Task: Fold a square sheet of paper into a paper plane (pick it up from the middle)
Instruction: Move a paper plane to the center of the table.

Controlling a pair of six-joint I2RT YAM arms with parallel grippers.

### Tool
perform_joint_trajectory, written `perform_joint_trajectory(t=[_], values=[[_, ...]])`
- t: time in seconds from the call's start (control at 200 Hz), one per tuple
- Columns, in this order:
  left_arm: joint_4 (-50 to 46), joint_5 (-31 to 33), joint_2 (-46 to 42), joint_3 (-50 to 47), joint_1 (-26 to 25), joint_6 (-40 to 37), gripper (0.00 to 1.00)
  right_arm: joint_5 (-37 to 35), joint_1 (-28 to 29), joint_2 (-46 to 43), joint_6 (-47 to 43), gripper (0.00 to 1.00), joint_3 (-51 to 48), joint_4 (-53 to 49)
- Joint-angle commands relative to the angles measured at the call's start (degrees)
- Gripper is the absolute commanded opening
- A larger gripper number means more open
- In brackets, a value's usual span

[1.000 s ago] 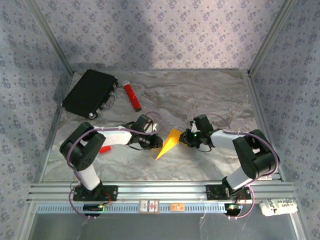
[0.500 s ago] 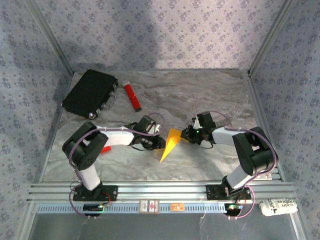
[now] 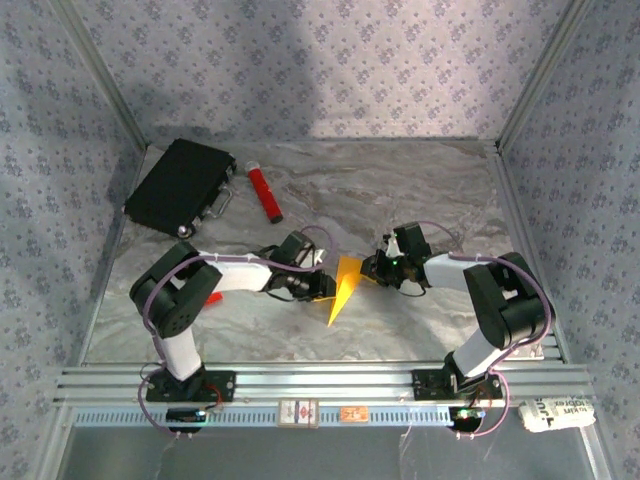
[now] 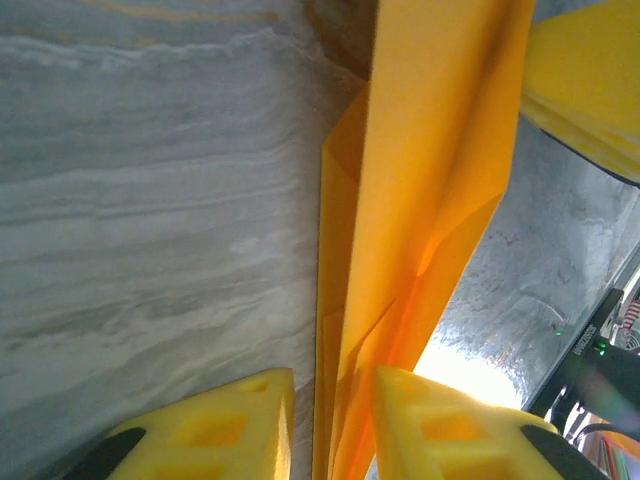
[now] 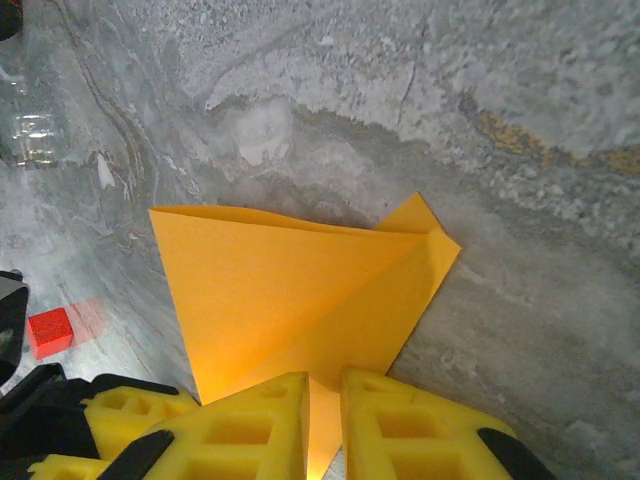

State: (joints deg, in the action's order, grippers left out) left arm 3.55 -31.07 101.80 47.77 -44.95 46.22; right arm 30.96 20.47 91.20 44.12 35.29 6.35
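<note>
- The folded sheet of paper (image 3: 344,287), a pointed orange-yellow wedge, sits mid-counter (image 3: 430,190) between the two arms, its tip toward the near edge.
- The left fingers (image 4: 215,430) are part open around its layered edge. The right fingers (image 5: 420,430) are slightly open at a corner from the opposite side.
- If the arms pull apart or twist unevenly, the thin sheet could tear, or slip from one hand and spring open.
- Pressing down could crumple the tip.
- It is unclear whether the tip touches the counter and how many layers are between each hand's fingers. Glare lies beside the paper in the left wrist view.
- A red block (image 5: 50,331) and a black case (image 3: 180,185) lie well apart.
</note>
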Motion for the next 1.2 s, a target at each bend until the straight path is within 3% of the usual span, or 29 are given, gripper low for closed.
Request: perform_joint_trajectory(t=[0.0,0.635,1.194], values=[[2.17,-2.07,0.94,0.67,-0.54,0.68,0.25,0.94,-0.29,0.48,-0.09,0.17,-0.71,0.68],[5.93,-4.43,2.79,1.03,-1.10,2.91,0.22,0.67,0.01,0.03,1.23,0.17,-2.88,2.64],[6.64,-4.09,1.34,1.36,-1.28,3.71,0.08,0.42,-0.08,-1.34,1.46,0.17,-3.30,2.22]])
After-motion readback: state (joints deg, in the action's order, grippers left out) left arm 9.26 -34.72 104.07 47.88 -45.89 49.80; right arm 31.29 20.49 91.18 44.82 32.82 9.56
